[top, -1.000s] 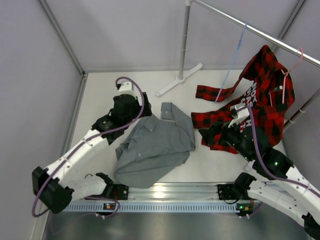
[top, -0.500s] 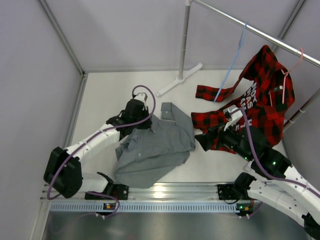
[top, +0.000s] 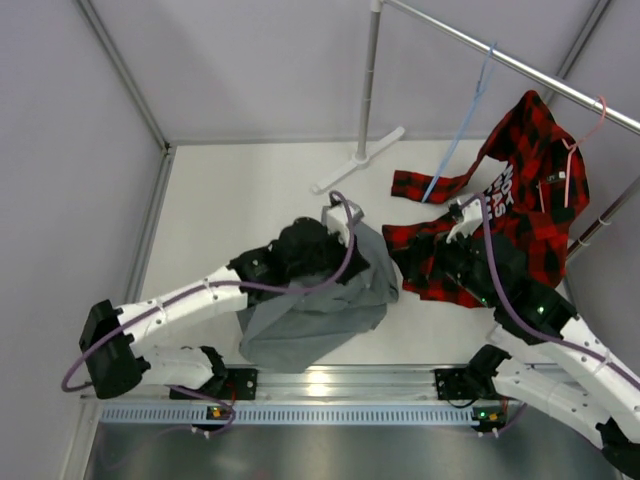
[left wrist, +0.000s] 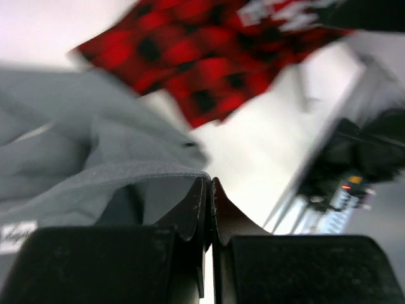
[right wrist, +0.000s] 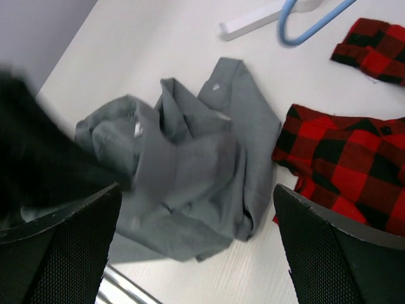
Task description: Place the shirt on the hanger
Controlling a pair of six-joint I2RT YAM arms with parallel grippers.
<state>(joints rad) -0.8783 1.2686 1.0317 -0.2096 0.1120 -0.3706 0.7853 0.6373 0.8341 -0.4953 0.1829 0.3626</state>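
The grey shirt (top: pixel 320 315) lies bunched on the white table in front of the arms. My left gripper (top: pixel 318 255) sits over its upper part. In the left wrist view the left gripper (left wrist: pixel 209 180) is shut, and an edge of the shirt (left wrist: pixel 76 158) runs into its tips. My right gripper (top: pixel 427 262) hovers at the shirt's right edge. Seen from the right wrist, the right gripper (right wrist: pixel 202 253) is open above the shirt (right wrist: pixel 190 171) with nothing in it. The light-blue hanger (top: pixel 465 120) hangs from the rail, and its lower loop (right wrist: pixel 319 24) is in the right wrist view.
A red-and-black plaid shirt (top: pixel 520 200) hangs on a pink hanger (top: pixel 585 135) and spills onto the table (top: pixel 230 190) beside my right arm. The rack's pole (top: pixel 370 80) and foot (top: pixel 355 160) stand at the back. Grey walls close in the left and rear.
My left gripper swung in from the shirt's left side, shut on the fabric and pulled it rightward, bunching the shirt. The right gripper shifted slightly and stayed open.
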